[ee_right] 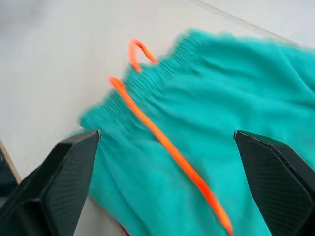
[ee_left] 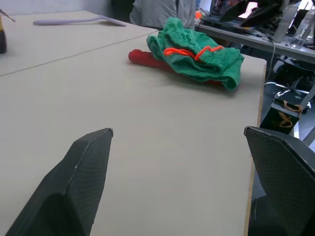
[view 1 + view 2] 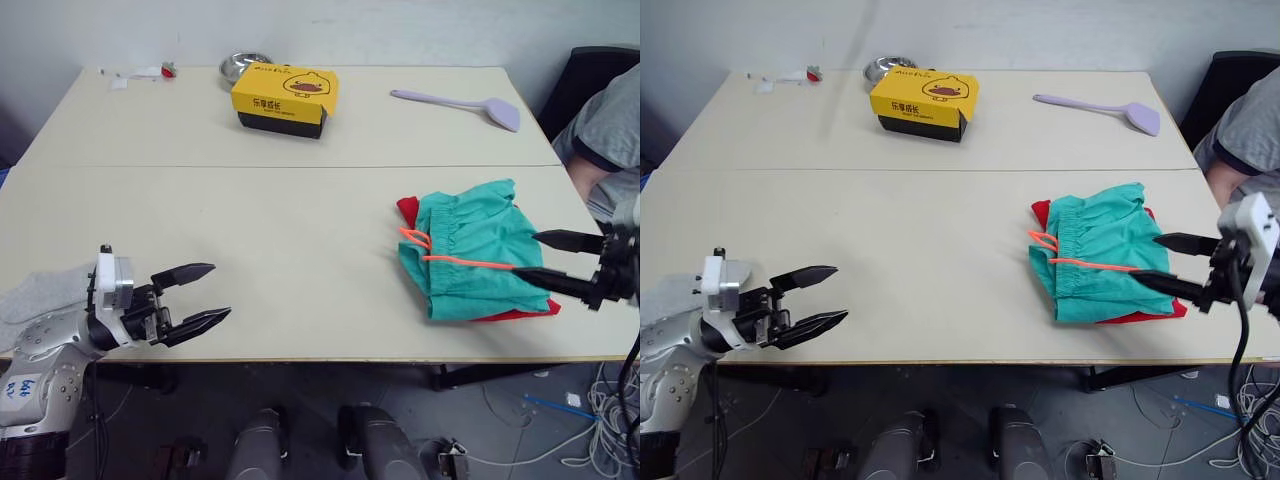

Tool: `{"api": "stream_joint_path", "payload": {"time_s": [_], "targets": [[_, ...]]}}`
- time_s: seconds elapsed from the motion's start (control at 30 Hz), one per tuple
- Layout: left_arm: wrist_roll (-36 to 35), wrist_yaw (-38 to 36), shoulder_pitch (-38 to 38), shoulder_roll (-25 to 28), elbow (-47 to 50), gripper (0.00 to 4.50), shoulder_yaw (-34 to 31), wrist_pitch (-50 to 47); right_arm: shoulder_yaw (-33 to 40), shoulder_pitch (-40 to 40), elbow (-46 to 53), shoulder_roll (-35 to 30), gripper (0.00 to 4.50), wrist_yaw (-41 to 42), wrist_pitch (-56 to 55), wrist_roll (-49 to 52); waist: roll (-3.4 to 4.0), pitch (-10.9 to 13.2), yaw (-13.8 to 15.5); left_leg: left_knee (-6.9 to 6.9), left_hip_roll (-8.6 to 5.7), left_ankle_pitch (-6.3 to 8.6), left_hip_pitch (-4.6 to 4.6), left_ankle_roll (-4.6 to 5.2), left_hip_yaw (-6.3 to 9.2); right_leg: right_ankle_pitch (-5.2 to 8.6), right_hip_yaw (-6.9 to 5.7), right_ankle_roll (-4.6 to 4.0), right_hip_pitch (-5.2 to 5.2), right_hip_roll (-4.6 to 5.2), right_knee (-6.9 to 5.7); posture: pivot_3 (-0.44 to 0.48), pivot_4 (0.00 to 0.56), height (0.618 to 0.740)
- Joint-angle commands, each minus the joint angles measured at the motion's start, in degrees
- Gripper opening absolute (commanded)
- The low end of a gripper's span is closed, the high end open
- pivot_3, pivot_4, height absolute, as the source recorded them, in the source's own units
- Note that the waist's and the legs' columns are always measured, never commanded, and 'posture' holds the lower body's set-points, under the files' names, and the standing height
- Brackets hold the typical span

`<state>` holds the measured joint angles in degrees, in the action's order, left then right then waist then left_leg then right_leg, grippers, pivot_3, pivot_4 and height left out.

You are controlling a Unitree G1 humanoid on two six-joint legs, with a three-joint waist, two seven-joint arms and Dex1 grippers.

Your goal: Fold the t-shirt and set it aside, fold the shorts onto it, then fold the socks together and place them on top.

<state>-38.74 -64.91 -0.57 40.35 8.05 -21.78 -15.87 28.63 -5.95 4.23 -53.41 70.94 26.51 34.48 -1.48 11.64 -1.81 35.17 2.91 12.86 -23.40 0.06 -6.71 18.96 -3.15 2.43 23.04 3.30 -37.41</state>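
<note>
The teal-green shorts (image 3: 470, 258) lie folded on the right side of the table, their neon-orange drawstring (image 3: 455, 262) trailing across the waistband. Under them is the red t-shirt (image 3: 406, 209), of which just the edges peek out. My right gripper (image 3: 525, 254) is open at the shorts' right edge, one finger low over the cloth and nothing held between them. At the table's front left my left gripper (image 3: 220, 290) stands open and empty above bare tabletop. The light grey socks (image 3: 40, 290) lie at the table's left edge, beside and partly under my left arm.
A yellow box (image 3: 285, 98), a metal bowl (image 3: 243, 66) and a lilac spatula (image 3: 460, 103) stand along the far side. A small red item (image 3: 167, 70) is at the far left corner. A person's sleeve (image 3: 605, 130) shows past the table's right edge.
</note>
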Motion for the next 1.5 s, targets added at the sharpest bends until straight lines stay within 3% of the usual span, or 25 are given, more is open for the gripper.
{"api": "stream_joint_path", "payload": {"time_s": [0.03,0.17,0.37,0.57,0.67,0.73,0.9,1.07,1.17,1.3,1.4,1.5], "targets": [[1.8,2.8,-2.5,-0.2,0.2,4.50,-4.8,3.8,2.1,4.4,8.5,7.0,4.49,0.9,-6.2,4.6,0.00,0.0,0.1,-0.04,0.00,0.13,0.14,-0.21,0.00,0.02,0.00,-0.01,-0.16,0.00,0.06,0.000,0.150,0.740],[2.7,5.7,-10.5,-2.1,1.1,4.50,-11.9,7.2,-4.7,8.9,11.2,12.8,4.49,4.2,-20.1,-1.7,-0.04,0.0,-0.1,-0.07,0.01,0.25,0.19,-0.05,-0.01,0.12,0.05,0.03,-0.24,0.03,0.11,0.000,0.150,0.740],[1.3,13.3,-22.0,-8.2,1.8,4.50,-23.4,8.9,-13.0,7.2,13.9,21.6,4.49,0.6,-25.2,-0.4,-0.19,-0.1,-0.6,-0.05,0.04,0.36,0.23,-0.15,-0.02,0.16,0.09,0.00,-0.26,0.07,0.11,0.000,0.150,0.740],[-0.4,20.0,-31.4,-15.1,-1.8,4.50,-32.3,8.2,-18.7,7.7,20.0,23.2,4.49,-0.3,-25.2,1.7,-0.41,-0.2,0.0,-0.06,0.04,0.51,0.25,-0.12,0.01,0.24,0.07,-0.18,-0.30,0.13,0.31,0.000,0.150,0.740],[-1.0,25.7,-32.5,-16.6,-2.9,4.50,-35.0,6.8,-19.5,7.7,20.1,22.9,4.49,-0.1,-26.6,1.6,-0.58,-0.3,0.3,-0.08,0.06,0.65,0.23,-0.06,0.04,0.26,0.06,-0.23,-0.35,0.15,0.53,0.000,0.150,0.740],[-2.8,28.5,-31.7,-16.3,-2.7,4.50,-35.7,4.2,-19.7,7.4,19.7,22.9,4.49,-0.3,-27.2,1.6,-0.66,-0.3,0.4,-0.07,0.04,0.67,0.21,-0.04,0.05,0.76,0.02,-1.12,-0.39,0.20,0.60,0.000,0.150,0.740],[-4.6,31.2,-30.1,-12.8,2.3,4.50,-34.3,-0.6,-20.0,7.4,19.2,22.7,4.49,-0.1,-27.5,2.4,-0.81,-0.4,0.2,-0.08,0.05,0.68,0.22,-0.02,0.06,0.75,0.01,-1.14,-0.53,0.22,0.79,0.000,0.150,0.740],[4.8,28.8,-27.4,-0.3,-1.2,4.50,-29.1,-1.3,-20.7,5.9,18.8,22.4,4.49,0.0,-26.6,3.4,-0.80,-0.4,0.1,-0.18,0.06,0.68,0.24,-0.03,0.03,0.73,0.01,-1.18,-0.48,0.20,0.81,0.000,0.150,0.740],[12.4,23.1,-27.0,9.6,-6.8,4.50,-23.7,0.9,-20.8,5.2,18.7,22.2,4.49,-0.4,-26.0,3.9,-0.75,-0.5,0.0,-0.25,0.06,0.68,0.26,-0.04,-0.01,0.72,0.01,-1.20,-0.44,0.21,0.79,0.000,0.150,0.740],[17.6,17.8,-22.0,18.4,-18.2,4.50,-18.2,3.0,-20.9,4.8,18.8,21.9,4.49,-1.2,-25.4,4.1,-0.66,-0.5,-0.3,-0.61,0.02,0.70,0.25,-0.08,-0.14,0.69,0.02,-1.16,-0.25,0.29,0.85,0.000,0.150,0.740],[21.5,14.3,-16.0,22.6,-28.0,4.50,-12.3,5.6,-20.7,4.4,19.1,22.0,4.49,-2.4,-24.6,4.1,-0.66,-0.5,-0.3,-0.89,0.03,0.68,0.23,-0.25,-0.14,0.37,-0.03,-0.58,-0.02,0.28,0.74,0.000,0.150,0.740],[25.6,13.5,-5.5,23.3,-39.7,4.50,-5.6,11.0,-20.8,4.0,19.7,21.7,4.49,-3.4,-23.6,4.4,-0.53,-0.6,0.0,-1.02,0.01,0.64,0.21,-0.35,-0.17,0.49,-0.07,-0.76,0.23,0.28,0.47,0.000,0.150,0.740]]}}
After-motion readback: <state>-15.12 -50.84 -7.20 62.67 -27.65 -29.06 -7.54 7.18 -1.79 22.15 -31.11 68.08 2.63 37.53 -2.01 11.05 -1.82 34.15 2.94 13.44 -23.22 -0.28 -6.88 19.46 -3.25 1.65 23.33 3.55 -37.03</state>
